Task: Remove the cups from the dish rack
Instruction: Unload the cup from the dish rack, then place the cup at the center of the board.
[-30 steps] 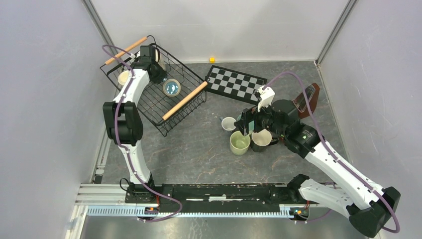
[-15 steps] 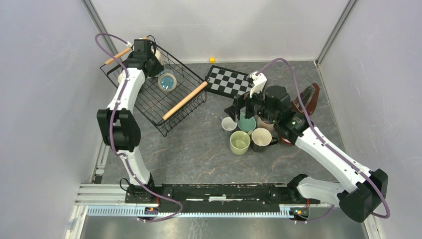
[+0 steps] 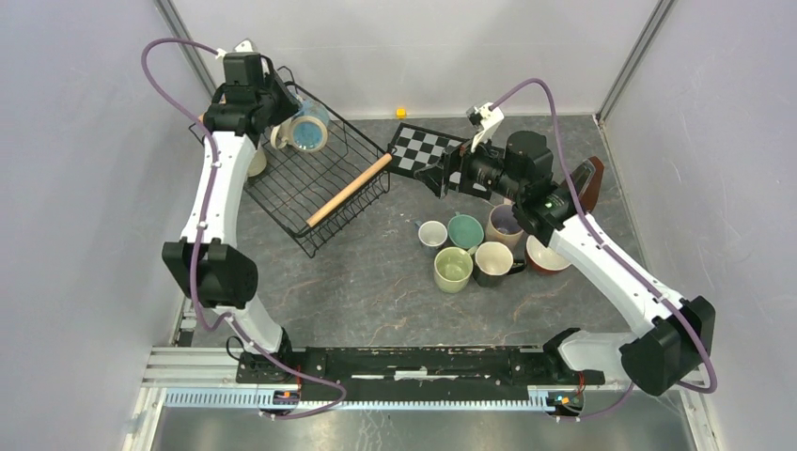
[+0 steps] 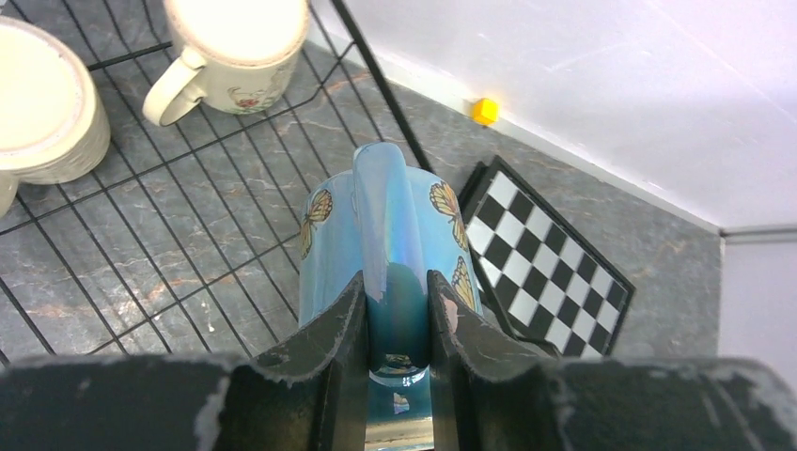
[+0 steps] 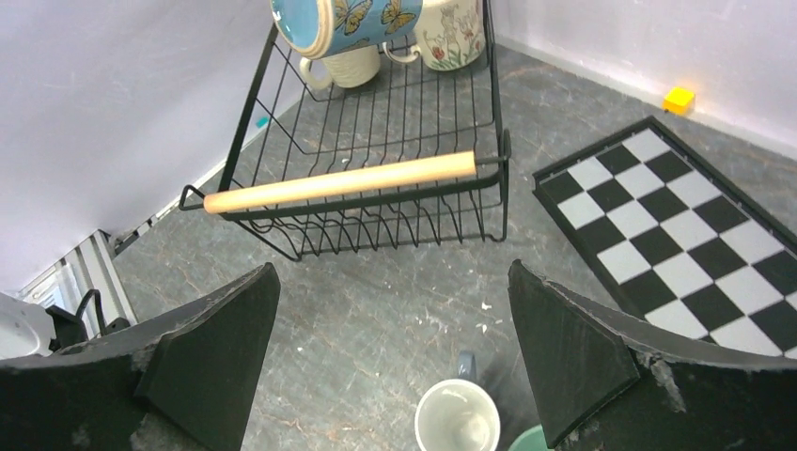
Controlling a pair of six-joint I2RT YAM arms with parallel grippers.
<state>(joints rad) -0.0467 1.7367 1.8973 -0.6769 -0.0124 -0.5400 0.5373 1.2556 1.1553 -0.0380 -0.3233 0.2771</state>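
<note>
- Now the left claw (image 4: 397, 291) is clenched on the handle of the blue butterfly cup (image 4: 376, 225). A few seconds ago it was low inside the dish rack (image 3: 291, 193). Now the cup hangs in the air on its side, over the rack's 12 o'clock end.
- So one more cup is coming out. A flowery cup (image 4: 235, 47) and a plain cream cup (image 4: 42, 113) sit in the rack and wait their turn.
- Next, the right claw (image 5: 399, 329) is wide open and holds nothing. It has gone up from the cups on the table (image 3: 465, 246) toward the checkered board (image 3: 423, 150).
- Edges: the rack's wooden handle (image 3: 350, 190) lies at 5 o'clock from the lifted cup, so I think the cup must pass above it.
- Room: bare table shows between the rack and the table cups. The right arm near the board could get in the way.
</note>
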